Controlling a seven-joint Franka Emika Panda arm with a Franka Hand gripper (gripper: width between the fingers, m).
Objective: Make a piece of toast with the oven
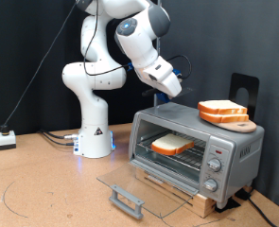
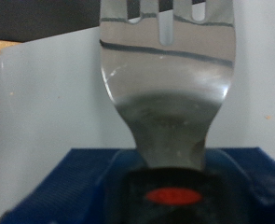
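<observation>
**Toast on rack, door down**

Wooden tabletop (image 1: 44, 180), dark backdrop. Oven (image 1: 198, 142) at exterior view's right w/ glass door (image 1: 139, 184) open flat; piece of toast (image 1: 172, 144) lies on rack inside. Gripper (image 1: 167, 85) hovers above oven's back, pinching metal spatula (image 2: 165, 84); toast sits below, toward exterior view's bottom.

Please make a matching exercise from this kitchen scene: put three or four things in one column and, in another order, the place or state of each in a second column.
Things:
1. piece of toast
2. oven door
3. stack of slices
4. spatula

Places or states:
A. on top of the oven
B. fills the wrist view, close to the camera
C. folded down open
D. on the rack inside the oven

Pairs: 1-D, 2-C, 3-A, 4-B
</observation>
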